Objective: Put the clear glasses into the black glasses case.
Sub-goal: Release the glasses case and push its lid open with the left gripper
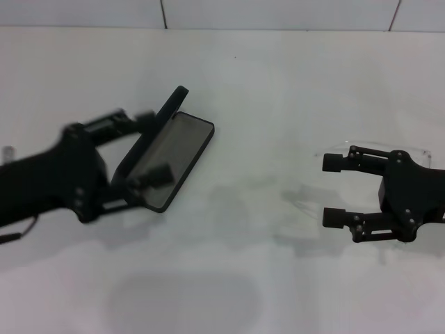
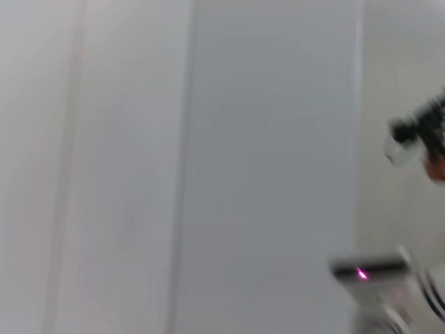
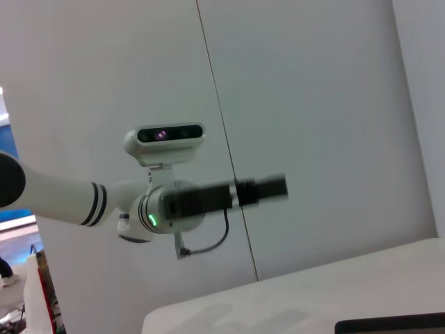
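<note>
Glasses case — black shell, grey lining. Glasses — colourless, see-through, near the tabletop's right edge. Left gripper and right gripper — black. Tabletop — plain white, no pattern.

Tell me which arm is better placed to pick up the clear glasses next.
Right, probably. The right gripper is open beside the clear glasses on the table's right side, fingers pointing toward the case. The left gripper is empty and high above the open black glasses case, far from the glasses.
</note>
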